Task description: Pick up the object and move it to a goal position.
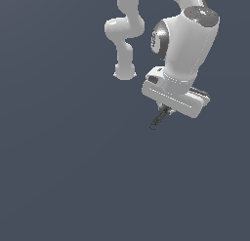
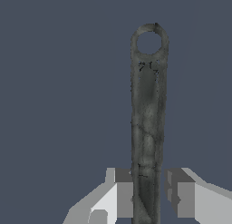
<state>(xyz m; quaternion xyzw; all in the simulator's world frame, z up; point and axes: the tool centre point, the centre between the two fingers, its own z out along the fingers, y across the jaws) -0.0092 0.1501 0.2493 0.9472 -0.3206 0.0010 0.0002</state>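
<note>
Dark grey and mottled, the object (image 2: 147, 123) is a slim flat bar with a ring at its far end, and we see it between the fingers of the end effector (image 2: 149, 193). One finger (image 2: 122, 193) touches it, the other stands just off, so whether the grip has closed we cannot tell. In the exterior view the object (image 1: 159, 118) pokes out below the white end effector (image 1: 166, 107). Everything around is plain slate-grey; no goal marker shows, and we cannot separate tabletop from background.
</note>
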